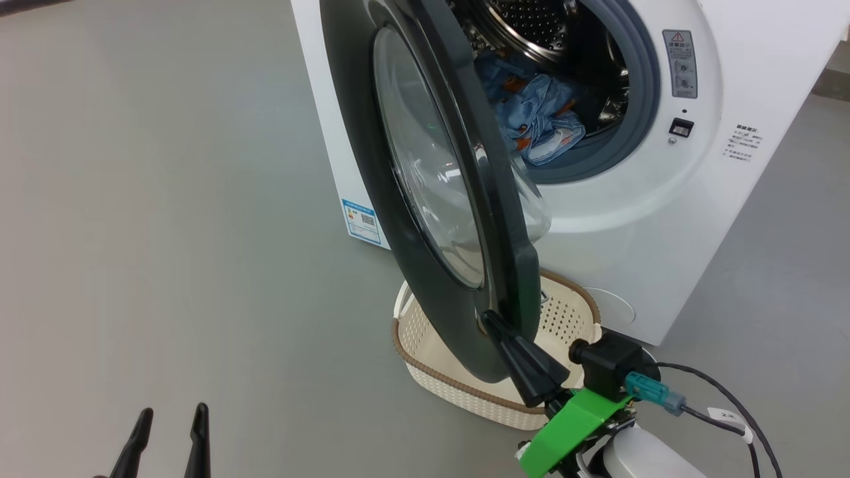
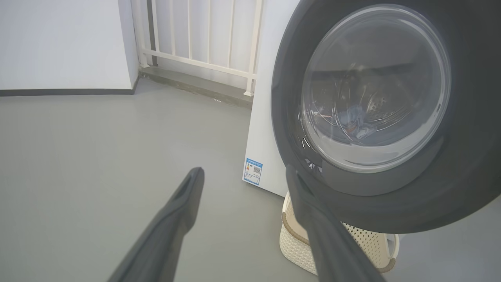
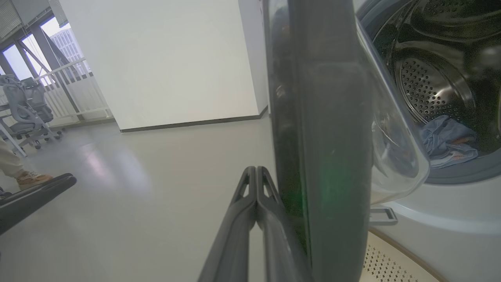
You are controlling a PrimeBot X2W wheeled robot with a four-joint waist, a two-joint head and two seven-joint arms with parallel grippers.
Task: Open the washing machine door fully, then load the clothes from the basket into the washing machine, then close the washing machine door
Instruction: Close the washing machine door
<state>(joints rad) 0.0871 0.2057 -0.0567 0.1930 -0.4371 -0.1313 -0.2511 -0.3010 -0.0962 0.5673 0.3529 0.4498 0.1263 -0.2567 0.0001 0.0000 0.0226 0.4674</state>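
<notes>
Head view: the right gripper, fingers pinched together and gripping nothing, is pressing its tip on the lower outer rim of the washing machine door, which is standing partly swung. The clothes are lying inside the washing machine, heaped at the drum's front lip, close to the grey seal. The basket is sitting on the floor under the door's bottom edge; clearance unclear. The left gripper is hanging wide open, holding nothing, well apart.

Left wrist view: the door face is looking glossy and curved. I'm judging a bare push risks the tip skating off.

Right wrist view: the tip is touching the rim near its edge. I'm worrying the blue fabric is sitting far enough forward to get pinched at the seal, blocking the latch.
</notes>
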